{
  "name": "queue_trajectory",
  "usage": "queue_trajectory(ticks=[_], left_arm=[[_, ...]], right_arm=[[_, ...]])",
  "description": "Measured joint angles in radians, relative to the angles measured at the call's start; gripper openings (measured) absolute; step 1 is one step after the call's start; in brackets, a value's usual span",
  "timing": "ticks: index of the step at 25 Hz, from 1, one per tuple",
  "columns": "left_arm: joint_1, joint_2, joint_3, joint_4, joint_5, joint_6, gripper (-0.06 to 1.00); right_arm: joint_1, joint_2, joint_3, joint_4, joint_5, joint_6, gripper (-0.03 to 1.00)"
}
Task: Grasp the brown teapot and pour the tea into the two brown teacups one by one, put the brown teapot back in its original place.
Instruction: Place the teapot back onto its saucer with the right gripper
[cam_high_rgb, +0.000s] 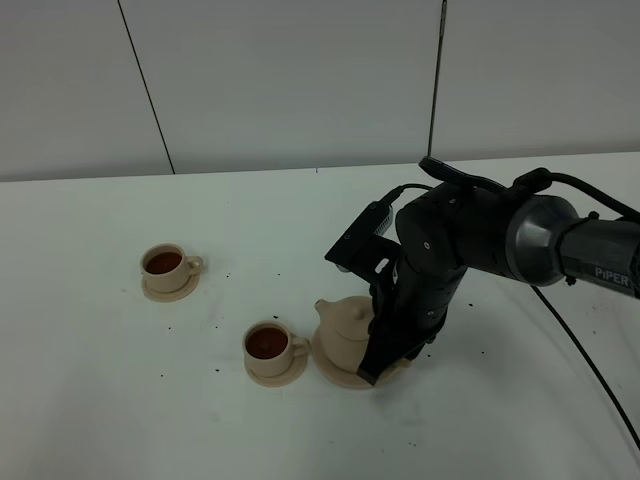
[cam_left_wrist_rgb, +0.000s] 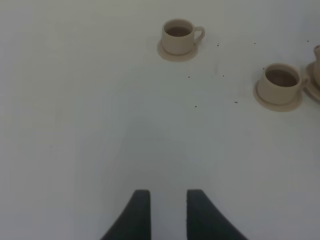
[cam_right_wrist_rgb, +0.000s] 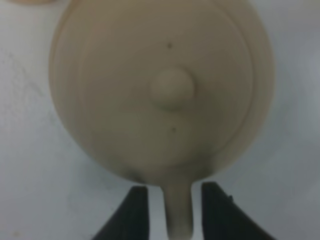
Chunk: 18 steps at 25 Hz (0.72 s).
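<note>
White panelled walls back a pale worktop (cam_high_rgb: 90, 400) speckled with dark flecks, where the brown teapot (cam_high_rgb: 345, 330) sits on its wide saucer (cam_high_rgb: 330, 372), the original place, directly beneath the right end effector (cam_right_wrist_rgb: 170, 210). Seen from the right wrist, that end effector's two dark fingers (cam_right_wrist_rgb: 132, 212) stand apart on either side of the loop handle (cam_right_wrist_rgb: 178, 212), with a sliver of gap showing on each side, so the pot looks set down rather than clamped. Both brown teacups are full of dark tea on their small saucers: the nearer teacup (cam_high_rgb: 268, 345) stands just beside the teapot's spout side, away from the right end effector, and the farther teacup (cam_high_rgb: 167, 264) lies well beyond it. The left end effector (cam_left_wrist_rgb: 167, 215) hangs over bare worktop, its fingers slightly apart and holding nothing, with both cups well ahead of it. Pouring appears finished and the return almost complete; the risk now lies in the withdrawal. Because the handle sits between the fingers, a sideways or tilted retreat could snag it, dragging the teapot off its saucer or nudging it into the nearer teacup and spilling tea. A straight lift clear of the handle seems the safer exit.
</note>
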Motion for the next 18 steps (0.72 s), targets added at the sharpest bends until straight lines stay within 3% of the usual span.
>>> queue_trajectory(ticks=[6,18], left_arm=[[0.000,0.000,0.000,0.000,0.000,0.000,0.24],[0.000,0.000,0.000,0.000,0.000,0.000,0.24]], right_arm=[[0.000,0.000,0.000,0.000,-0.001,0.004,0.40],[0.000,-0.008,0.000,-0.018,0.025,0.051,0.42]])
